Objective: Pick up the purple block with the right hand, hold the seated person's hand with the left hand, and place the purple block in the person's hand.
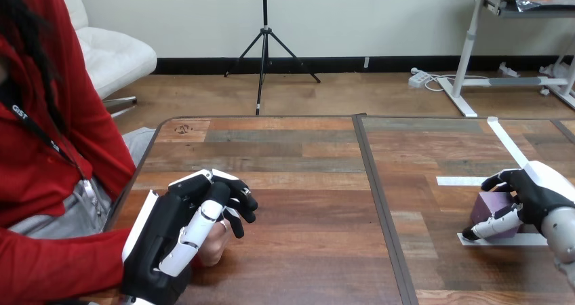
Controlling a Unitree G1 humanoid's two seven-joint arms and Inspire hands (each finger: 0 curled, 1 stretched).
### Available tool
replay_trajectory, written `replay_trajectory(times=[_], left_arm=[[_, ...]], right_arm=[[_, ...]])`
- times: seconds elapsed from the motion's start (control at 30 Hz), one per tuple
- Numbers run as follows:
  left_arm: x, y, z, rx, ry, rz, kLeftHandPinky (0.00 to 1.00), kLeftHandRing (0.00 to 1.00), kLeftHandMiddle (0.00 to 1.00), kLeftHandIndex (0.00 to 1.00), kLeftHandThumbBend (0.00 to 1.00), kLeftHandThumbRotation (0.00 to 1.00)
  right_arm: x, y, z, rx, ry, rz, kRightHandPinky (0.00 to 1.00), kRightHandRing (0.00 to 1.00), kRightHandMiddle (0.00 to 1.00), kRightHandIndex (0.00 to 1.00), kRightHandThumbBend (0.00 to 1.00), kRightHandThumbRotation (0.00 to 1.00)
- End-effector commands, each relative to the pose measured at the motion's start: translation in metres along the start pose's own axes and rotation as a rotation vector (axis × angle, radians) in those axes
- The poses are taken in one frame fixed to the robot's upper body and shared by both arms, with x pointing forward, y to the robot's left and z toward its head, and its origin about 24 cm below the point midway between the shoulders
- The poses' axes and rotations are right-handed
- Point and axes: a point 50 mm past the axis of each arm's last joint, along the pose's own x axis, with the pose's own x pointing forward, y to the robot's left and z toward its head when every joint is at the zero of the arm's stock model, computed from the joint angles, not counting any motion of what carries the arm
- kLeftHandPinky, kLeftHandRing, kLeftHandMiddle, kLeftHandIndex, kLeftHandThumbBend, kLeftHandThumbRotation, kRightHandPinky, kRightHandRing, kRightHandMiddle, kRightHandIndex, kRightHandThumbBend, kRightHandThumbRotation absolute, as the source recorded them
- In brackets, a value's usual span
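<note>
Out on the right side of the tabletop [298,203], close to its right edge: the purple block [491,207]. Small and boxy, with one corner turned toward the far side. Down low at the wood, right at a white tape strip [505,240] along its near side. Hard to tell whether resting there or lifted a tiny bit.

Loosely ringed by the right hand [537,195]. Black fingers [500,179] curled over the far top of the block, thumb [493,228] reaching across its near lower side. Block between the two, not yet squeezed, just left of the palm. Silver right forearm [561,234] coming in from the right edge, just beside the block.

Two more bits of white tape close by: a short tape strip [460,181] flat on the wood to the left of the fingers, and a long tape strip [507,142] running away toward the far side. A dark seam [381,210] straight down the tabletop, between the block and the left half.

Well apart from the block, over at the near left: the left hand [163,240], curled in the air above the person's hand [213,248]. Fingers bent above it, with only a bit of the person's hand peeking out underneath. A red sleeve [47,268] leading in from the left edge toward that hand. Both of these over the tabletop, near its left edge.
</note>
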Motion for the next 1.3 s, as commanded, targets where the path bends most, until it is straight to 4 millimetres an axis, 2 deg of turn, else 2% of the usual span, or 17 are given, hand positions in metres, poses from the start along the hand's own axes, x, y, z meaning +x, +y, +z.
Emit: replay_trajectory(times=[0.0, 0.33, 0.63, 0.83, 1.27], left_arm=[[0.017, 0.003, 0.009, 0.022, -0.073, -0.004, 0.29, 0.46, 0.51, 0.48, 0.47, 0.7], [0.017, 0.003, 0.009, 0.016, -0.07, 0.0, 0.29, 0.46, 0.51, 0.48, 0.48, 0.7], [0.017, 0.002, 0.009, 0.009, -0.074, 0.007, 0.28, 0.45, 0.5, 0.48, 0.49, 0.69], [0.017, 0.002, 0.009, -0.001, -0.075, 0.011, 0.28, 0.45, 0.5, 0.47, 0.48, 0.68], [0.017, 0.003, 0.008, 0.003, -0.077, 0.01, 0.28, 0.45, 0.49, 0.47, 0.49, 0.67]], right_arm=[[0.004, -0.003, 0.014, -0.035, -0.035, 0.046, 0.64, 0.62, 0.75, 0.73, 0.91, 0.0], [0.004, -0.008, 0.015, -0.074, -0.043, 0.044, 0.63, 0.59, 0.66, 0.65, 0.88, 0.0], [0.005, -0.013, 0.016, -0.084, -0.048, 0.033, 0.56, 0.53, 0.57, 0.56, 0.84, 0.0], [0.005, -0.016, 0.016, -0.106, -0.052, 0.024, 0.51, 0.52, 0.56, 0.52, 0.79, 0.0], [0.004, -0.021, 0.015, -0.143, -0.057, 0.011, 0.51, 0.55, 0.56, 0.46, 0.77, 0.0]])
